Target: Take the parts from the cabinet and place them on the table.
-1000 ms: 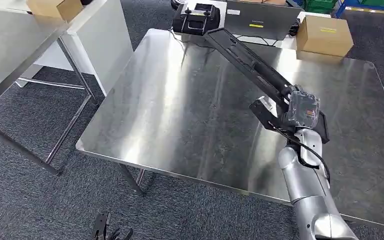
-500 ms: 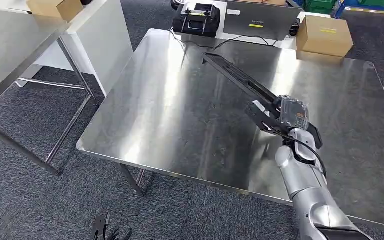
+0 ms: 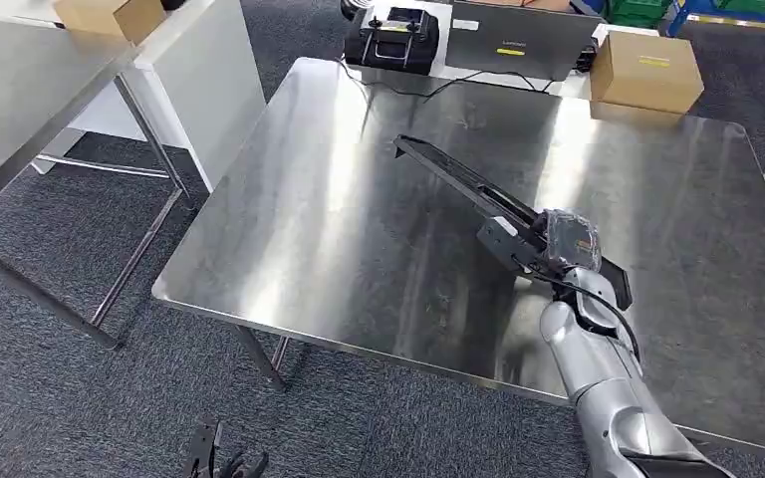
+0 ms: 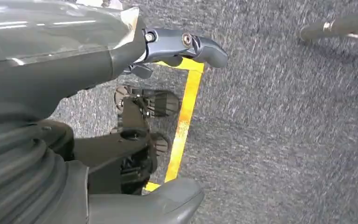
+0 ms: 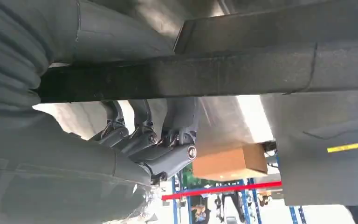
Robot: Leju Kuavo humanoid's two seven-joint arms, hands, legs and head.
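The robot's right hand (image 3: 543,249) lowers a long black part (image 3: 458,179) toward the steel table (image 3: 359,229), its fingers (image 5: 168,156) wrapped around the bar near its nearer end. A second ago the part stood steeply over the far edge by the black case (image 3: 391,38); now it has swung down to a shallow slant, the far tip at or just above the tabletop, which of the two cannot be told. By the look of it, placing is close and release comes next. The left hand (image 4: 121,116) hangs over the carpet, holding nothing, fingers apart.
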